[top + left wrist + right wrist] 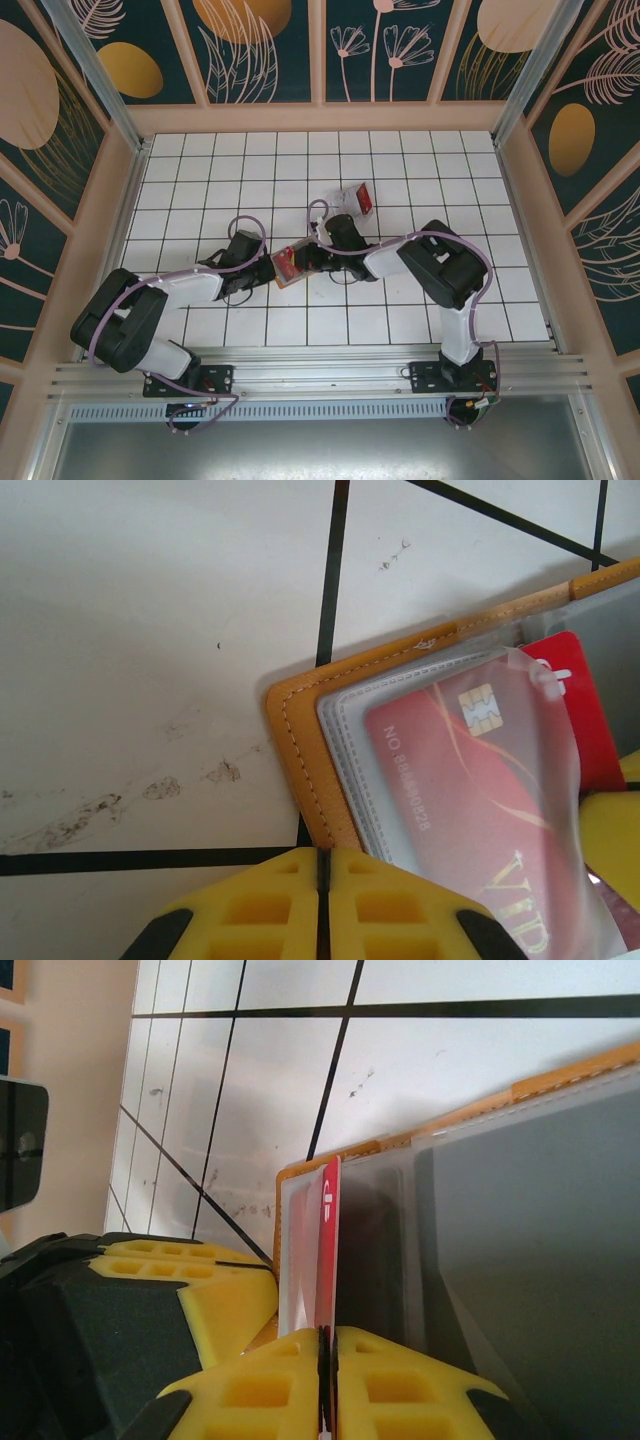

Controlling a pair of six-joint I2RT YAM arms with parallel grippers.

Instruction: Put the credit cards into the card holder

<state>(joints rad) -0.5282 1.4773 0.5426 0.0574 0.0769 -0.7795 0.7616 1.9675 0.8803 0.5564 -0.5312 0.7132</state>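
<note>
The orange card holder [288, 264] lies open on the tiled table between both grippers. My left gripper [265, 268] is shut on its stitched orange edge [300, 750], fingertips [290, 880] pressed together. One red credit card [470, 790] with a chip sits in a clear sleeve of the holder. A second red card [588, 705] pokes out behind it. My right gripper [327, 1335] is shut on that card [329, 1240], seen edge-on and standing upright against the holder's grey lining [530, 1220]. From above, the right gripper [308, 258] meets the holder from the right.
A further red card with something clear and pale on it [358, 198] lies on the tiles behind the right arm. Wooden walls [110, 230] border the table on three sides. The left gripper's yellow finger [170, 1290] sits close beside the right one.
</note>
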